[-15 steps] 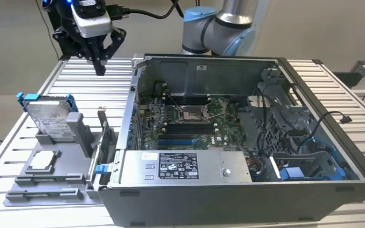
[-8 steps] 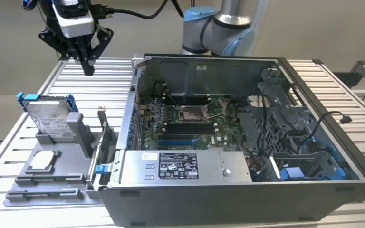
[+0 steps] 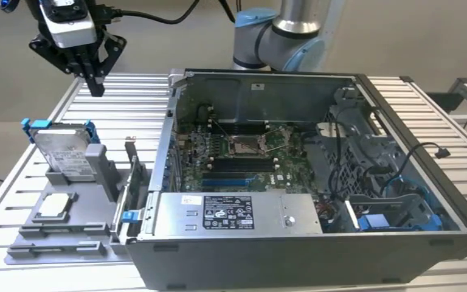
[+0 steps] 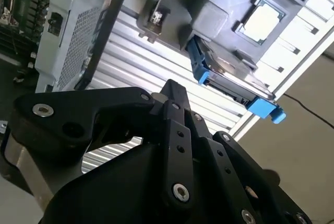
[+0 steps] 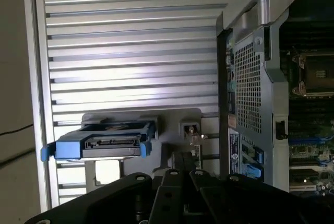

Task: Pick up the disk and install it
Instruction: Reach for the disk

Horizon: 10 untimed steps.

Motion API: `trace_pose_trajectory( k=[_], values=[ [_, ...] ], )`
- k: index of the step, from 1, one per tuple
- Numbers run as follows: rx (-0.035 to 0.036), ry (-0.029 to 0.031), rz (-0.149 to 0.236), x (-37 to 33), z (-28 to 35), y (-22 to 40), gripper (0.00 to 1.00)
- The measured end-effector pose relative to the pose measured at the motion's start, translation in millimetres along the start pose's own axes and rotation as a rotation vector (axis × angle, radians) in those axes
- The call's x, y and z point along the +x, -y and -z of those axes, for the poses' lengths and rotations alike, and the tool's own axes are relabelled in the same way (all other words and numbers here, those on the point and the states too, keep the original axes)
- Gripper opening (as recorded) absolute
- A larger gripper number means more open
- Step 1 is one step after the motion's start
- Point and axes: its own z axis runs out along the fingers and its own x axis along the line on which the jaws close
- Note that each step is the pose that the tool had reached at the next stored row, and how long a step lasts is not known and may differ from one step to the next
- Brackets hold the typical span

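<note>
Claw (image 3: 95, 84) is hanging over the slatted metal table (image 3: 128, 100) at the exterior view's far left. We are reading its black fingers as closed together, tips pointing down and gripping nothing. In both wrist views the fingers are meeting at the tip (image 4: 172, 91) (image 5: 182, 162) with nothing between them.

We are seeing the disk (image 3: 59, 152) standing upright on edge in a grey holder (image 3: 67, 231) on the table, to the exterior view's left of the open computer case (image 3: 298, 249). It is sitting below the claw and well apart from it, not touched. Its blue carrier frame is showing at both sides, and its labelled face is turning toward the exterior camera. In the second wrist view we are picking out the disk (image 4: 229, 80) in its slot, with blue frame ends sticking out. In the first wrist view we are looking at the disk (image 5: 107, 143) edge-on, with the connector side facing the camera.

A square processor chip (image 3: 55, 205) is lying flat on the same holder, just beside the disk on the side nearer the exterior camera. Inside the case, the motherboard (image 3: 242, 152) is lying exposed and the grey power-supply box (image 3: 225, 213) is sitting along the near wall. The arm's base (image 3: 286, 36) is standing behind the case.
</note>
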Motion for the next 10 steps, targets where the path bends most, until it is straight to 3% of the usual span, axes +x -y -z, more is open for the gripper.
trace_pose_trajectory(
  k=[10],
  values=[
    [0.0, 0.0, 0.0, 36.5, 0.8, 2.4, 0.0]
  ],
)
